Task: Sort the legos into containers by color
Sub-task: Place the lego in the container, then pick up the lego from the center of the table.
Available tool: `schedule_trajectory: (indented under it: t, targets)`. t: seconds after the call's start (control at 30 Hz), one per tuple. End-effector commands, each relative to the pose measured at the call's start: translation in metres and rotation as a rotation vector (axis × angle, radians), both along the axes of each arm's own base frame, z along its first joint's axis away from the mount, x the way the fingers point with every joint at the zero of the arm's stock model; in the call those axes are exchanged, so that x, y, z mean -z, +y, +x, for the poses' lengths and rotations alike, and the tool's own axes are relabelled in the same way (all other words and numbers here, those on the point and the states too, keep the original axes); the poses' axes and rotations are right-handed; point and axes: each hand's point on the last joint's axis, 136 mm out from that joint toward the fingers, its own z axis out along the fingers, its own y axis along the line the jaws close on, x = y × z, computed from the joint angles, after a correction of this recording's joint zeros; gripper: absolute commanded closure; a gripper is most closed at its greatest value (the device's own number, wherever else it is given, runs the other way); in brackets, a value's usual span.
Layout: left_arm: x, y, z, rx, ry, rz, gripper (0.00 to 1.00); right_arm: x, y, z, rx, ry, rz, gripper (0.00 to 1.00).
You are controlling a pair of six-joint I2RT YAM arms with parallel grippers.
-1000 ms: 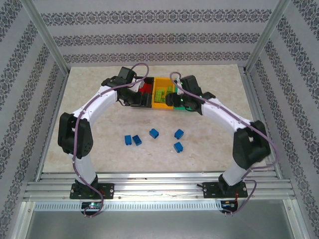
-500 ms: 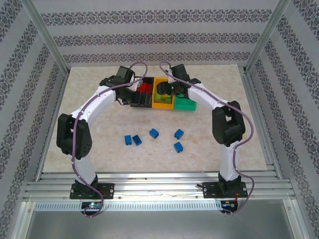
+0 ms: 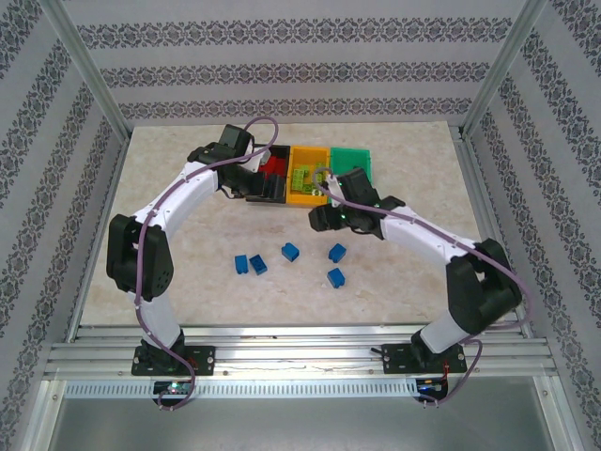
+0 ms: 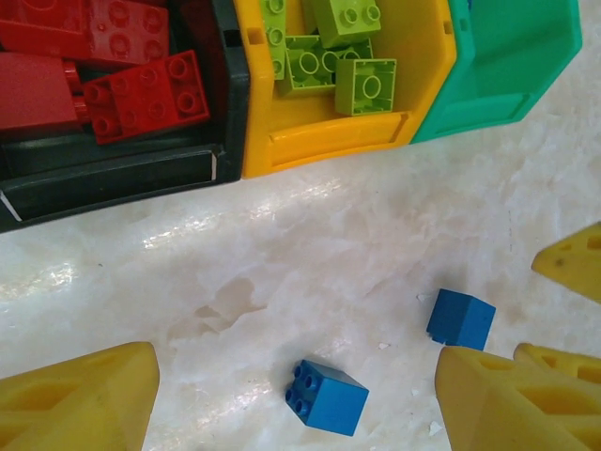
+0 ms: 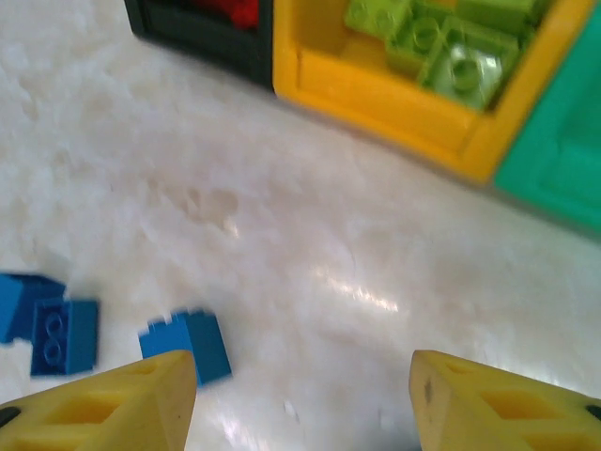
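Note:
Three joined containers stand at the back: a black bin [image 3: 273,184] [image 4: 113,174] with red legos [image 4: 141,94], an orange bin [image 3: 305,175] [image 4: 329,141] with lime green legos [image 4: 362,85] [image 5: 441,52], and a green bin [image 3: 353,165] [image 4: 512,56] [image 5: 563,160] whose visible part holds nothing. Several blue legos [image 3: 290,251] [image 4: 328,396] [image 5: 188,343] lie loose on the table. My left gripper [image 3: 252,183] [image 4: 296,357] hangs open by the black bin. In front of the orange bin, my right gripper [image 3: 319,218] [image 5: 302,362] is open above bare table, a blue lego just left of it.
The marble-patterned table [image 3: 188,244] is boxed in by an aluminium frame and patterned walls. A metal rail [image 3: 300,357] runs along the near edge by the arm bases. Another yellow finger [image 4: 573,263] shows at the right edge of the left wrist view.
My right arm has swung back from over the bins toward me and lowered in front of the orange bin, uncovering the green bin. The left arm has stayed put.

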Motion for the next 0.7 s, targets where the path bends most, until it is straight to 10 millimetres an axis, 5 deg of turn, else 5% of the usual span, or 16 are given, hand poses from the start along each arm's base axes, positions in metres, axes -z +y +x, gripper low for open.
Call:
schedule_trajectory:
  t: [0.0,0.33,0.67]
  targets:
    - [0.001,-0.001,0.001,0.001,0.020,-0.030,0.22,0.024,-0.021,-0.027,0.005,0.055,-0.073,0.38]
    - [0.005,-0.005,0.000,0.003,0.044,-0.054,0.22,0.059,-0.036,-0.061,0.002,0.140,-0.140,0.38]
    - [0.003,-0.008,-0.002,0.006,0.045,-0.069,0.22,0.082,-0.040,-0.058,0.022,0.212,-0.223,0.37]
